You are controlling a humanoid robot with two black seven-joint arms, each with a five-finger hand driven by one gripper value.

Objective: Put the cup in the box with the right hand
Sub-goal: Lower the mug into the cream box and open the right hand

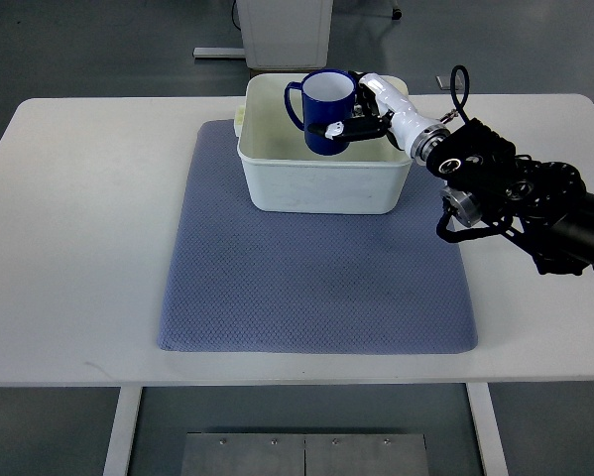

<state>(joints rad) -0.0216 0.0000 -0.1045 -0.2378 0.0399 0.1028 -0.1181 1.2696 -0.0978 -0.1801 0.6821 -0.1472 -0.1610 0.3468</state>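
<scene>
The right hand (368, 111) gripped the blue cup (321, 111) above the white box (321, 178). The box sat on a blue mat (316, 288) covering the white table (78, 228), grey floor beyond.

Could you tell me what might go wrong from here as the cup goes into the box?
1. The right hand grips the blue cup from one side only, above the white box; a loose grip could let it tip or drop hard.
2. The hand sits close over the box's far right rim, so lowering it might knock the box and shift it on the grey mat.
</scene>
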